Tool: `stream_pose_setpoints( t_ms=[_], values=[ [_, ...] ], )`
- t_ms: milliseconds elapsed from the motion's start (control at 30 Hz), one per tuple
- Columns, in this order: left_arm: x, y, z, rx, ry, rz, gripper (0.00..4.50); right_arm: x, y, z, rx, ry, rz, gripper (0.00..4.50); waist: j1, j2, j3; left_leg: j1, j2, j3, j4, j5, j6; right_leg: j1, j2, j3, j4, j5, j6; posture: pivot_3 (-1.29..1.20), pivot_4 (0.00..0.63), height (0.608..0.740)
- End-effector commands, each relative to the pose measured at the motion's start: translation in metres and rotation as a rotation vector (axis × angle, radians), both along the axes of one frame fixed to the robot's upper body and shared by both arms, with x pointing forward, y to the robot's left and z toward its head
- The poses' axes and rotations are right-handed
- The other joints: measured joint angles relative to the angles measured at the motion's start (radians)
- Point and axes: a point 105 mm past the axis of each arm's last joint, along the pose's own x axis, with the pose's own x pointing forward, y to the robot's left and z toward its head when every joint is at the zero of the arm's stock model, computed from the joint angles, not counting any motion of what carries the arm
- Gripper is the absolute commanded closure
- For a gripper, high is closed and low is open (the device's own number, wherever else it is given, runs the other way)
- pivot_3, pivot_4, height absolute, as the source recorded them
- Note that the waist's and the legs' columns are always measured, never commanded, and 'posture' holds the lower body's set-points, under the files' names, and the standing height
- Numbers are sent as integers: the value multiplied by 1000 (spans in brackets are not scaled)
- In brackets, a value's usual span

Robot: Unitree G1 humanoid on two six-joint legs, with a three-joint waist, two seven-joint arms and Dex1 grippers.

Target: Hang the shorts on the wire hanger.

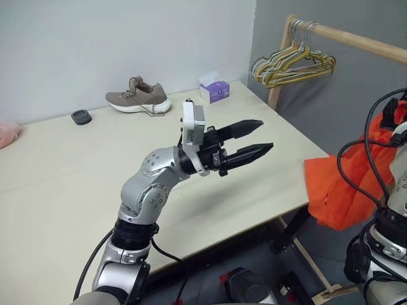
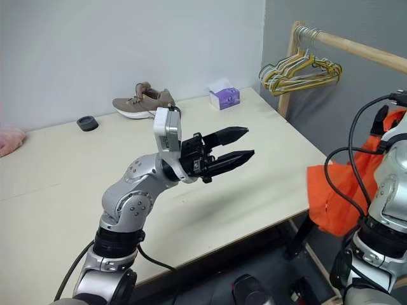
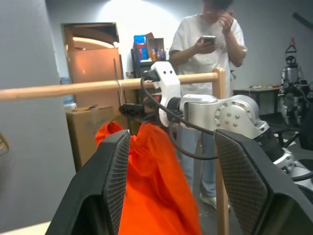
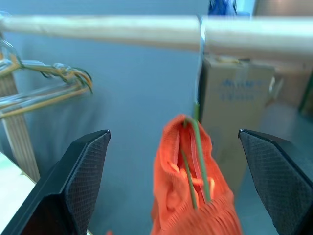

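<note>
Right gripper (image 4: 173, 196) fingers spread wide, nothing between them; it faces the wooden rail (image 4: 98, 29). Straight ahead of it, apart from both fingers, the shorts (image 4: 190, 196) hang bunched on the wire hanger (image 4: 198, 147), whose hook goes up to the rail. Green wire shows running down through the orange waistband folds.

Left gripper (image 1: 249, 141) also parted and empty, held above the table (image 1: 63, 190), pointing toward the rail. Its wrist view shows the shorts below the rail with the right arm just beside them.

Step, my read: hanging looks done, right gripper has let go of the garment. Shorts are on the hanger, hanger on the rail. Lower part of the shorts drapes past the table's corner nearest the rail, in the head view. Can't tell whether fabric touches the table edge.

Next move, judged: back the right arm clear of the rail without snagging the fabric or the hook. Risk: cables on the right arm hang close to the shorts.

Bunch of coloured hangers (image 1: 292, 63) sits further along the rail, near its post. Sneaker (image 1: 138, 96) and tissue box (image 1: 214, 89) on the table's far side from the rail's shorts end, untouched.
</note>
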Motion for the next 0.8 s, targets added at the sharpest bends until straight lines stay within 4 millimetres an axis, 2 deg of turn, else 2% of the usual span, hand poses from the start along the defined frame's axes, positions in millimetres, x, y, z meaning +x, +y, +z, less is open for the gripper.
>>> stream_pose_setpoints(
  t_ms=[33,133,200,267,300,367,433,467,533,667,800],
  values=[
    [18,20,6,-11,-29,178,1605,1,56,26,-159,-129,266,31,-4,0,0,0,0,0,0,0,0,0,0,0,0,0,0,-402,0,740],
    [51,48,-11,77,-25,464,1605,10,93,-4,-150,-49,462,31,-6,-2,-1,1,1,-1,0,0,0,1,1,-1,0,0,0,-379,0,740],
    [77,85,-27,140,12,749,1605,15,123,-33,-141,16,612,31,-4,-3,-1,2,1,-3,0,0,0,2,1,-2,0,0,0,-347,0,740],
    [88,111,-35,167,32,927,1605,17,142,-51,-143,51,708,31,0,-3,1,3,1,-3,0,0,0,3,1,-2,0,0,0,-331,0,740],
    [90,119,-37,173,37,983,1605,17,148,-56,-142,62,741,31,5,-3,1,2,1,-3,-1,0,0,2,1,-2,0,0,0,-331,0,740],
    [96,150,-52,209,124,1162,1605,18,170,-73,-174,76,842,31,22,-3,1,-1,0,-4,0,0,0,0,0,-2,0,0,1,-305,0,740],
    [83,204,-81,289,238,1448,1605,29,202,-106,-176,111,948,31,34,-5,0,-2,0,-4,-1,0,0,-1,0,-2,-1,0,1,-214,0,740],
    [72,221,-93,325,276,1530,1605,35,213,-119,-170,126,974,31,37,-7,-1,0,1,-5,-2,0,0,0,1,-2,-1,0,0,-190,0,740],
    [59,234,-106,353,311,1600,1605,43,223,-130,-157,132,1003,31,62,-7,-1,1,1,-6,-5,0,0,0,2,-2,-1,-1,-1,-153,0,740],
    [46,244,-126,351,381,1627,1605,61,227,-145,-124,145,991,31,176,-8,1,-6,1,-7,-5,0,-1,-9,1,-4,4,-1,-2,-98,0,740],
    [45,243,-130,337,388,1605,1605,67,229,-150,-73,145,1014,31,274,-8,1,-7,0,-8,-3,0,-1,-9,0,-6,4,-1,-3,-81,0,740]
  ],
)
